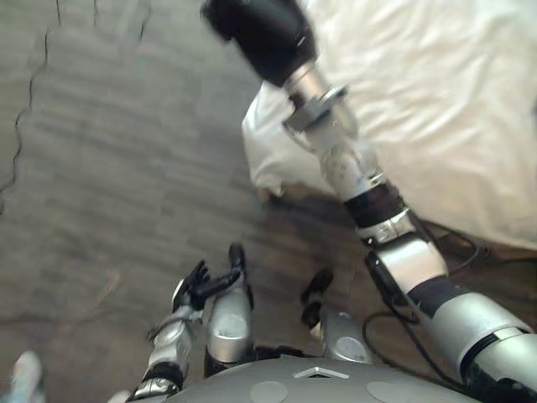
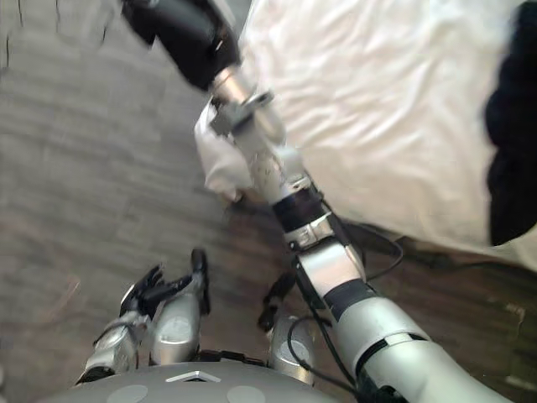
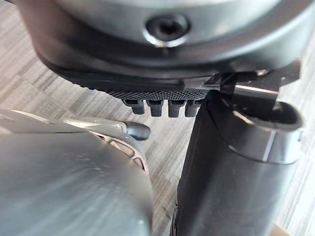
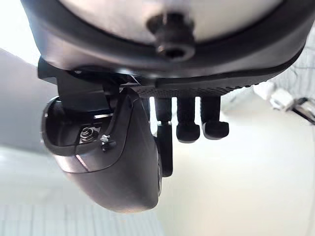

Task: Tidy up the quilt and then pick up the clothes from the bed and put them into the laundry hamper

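The soft white quilt (image 1: 436,101) spreads at far right, probably light and limp; grip its near-left corner. Right hand (image 1: 260,34) hovers there, fingers loosely bent, empty; left hand (image 1: 205,285) hangs relaxed, empty.

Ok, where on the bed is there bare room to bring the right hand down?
The quilt is bare between its near corner, by the right hand, and the dark clothes at the right edge. The floor left of the corner is bare too. Crowded only around the clothes.
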